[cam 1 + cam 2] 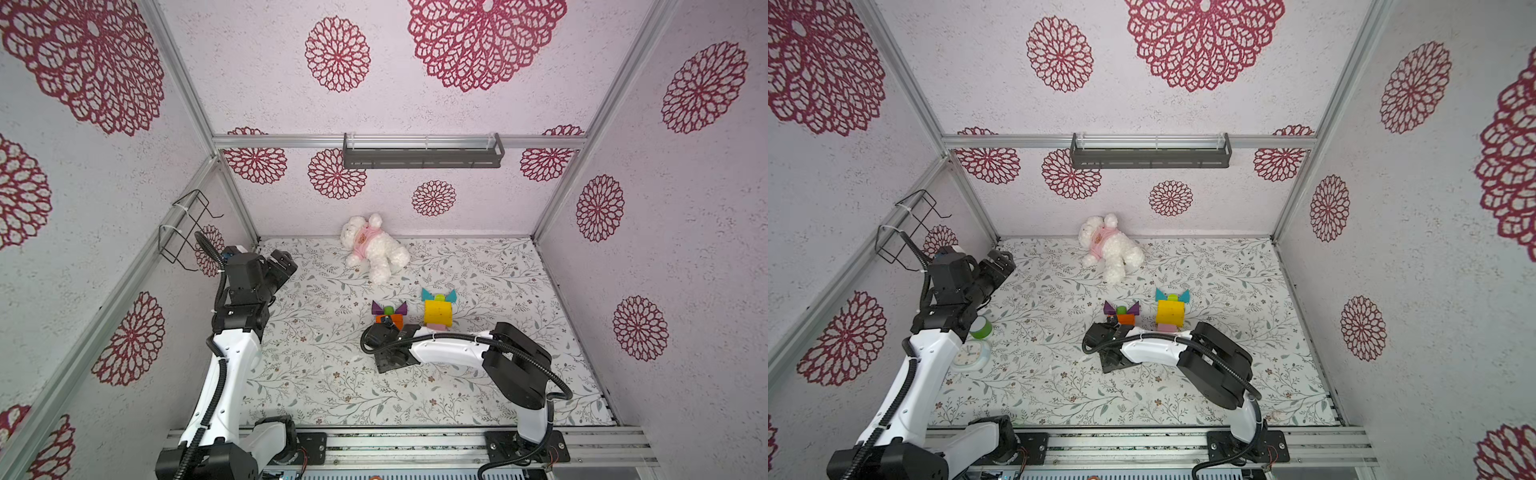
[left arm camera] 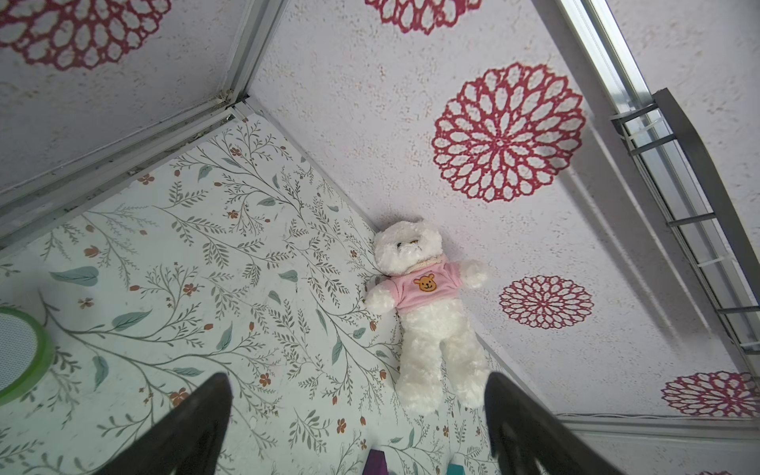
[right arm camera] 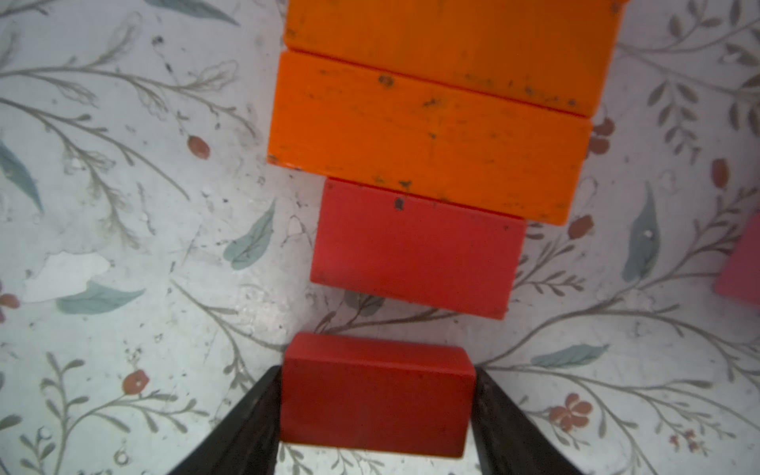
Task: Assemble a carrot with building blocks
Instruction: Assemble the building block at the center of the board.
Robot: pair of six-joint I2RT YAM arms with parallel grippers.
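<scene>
- A green cup [image 1: 981, 327] and a small white clock [image 1: 969, 355] sit on the flowered mat [image 1: 332, 374], back behind the left pincer and partly under its arm. The clock shows in a top view only.
- The left pincer [image 1: 284, 261] hangs over the mat's far left corner. Its fingers [image 2: 193, 423] are spread wide with nothing between them.
- A white plush bear [image 1: 374, 249] in a pink shirt lies ahead of that pincer against the back wall, well apart from the fingertips.
- Two purple triangles [image 1: 377, 308] flank a lime-green cylinder [image 1: 388, 310] at the far end of a column of blocks, straight ahead of the right pincer.
- In the right wrist view that column runs toward the pincer: a far orange bar [image 3: 452, 41], a near orange bar [image 3: 427, 135] touching it, then a red bar [image 3: 415, 246] touching that one.
- The right pincer [image 3: 376, 370] pinches a dark red block [image 3: 376, 407], one finger pressed against each short end. A strip of bare mat separates this block from the red bar. Whether it rests on the mat cannot be told.
- Off the right pincer's right side stands a second column: a pink block [image 1: 438, 328] nearest, yellow blocks [image 1: 437, 312] beyond it, and teal triangles [image 1: 427, 294] flanking a second green cylinder [image 1: 439, 297] farthest away.
</scene>
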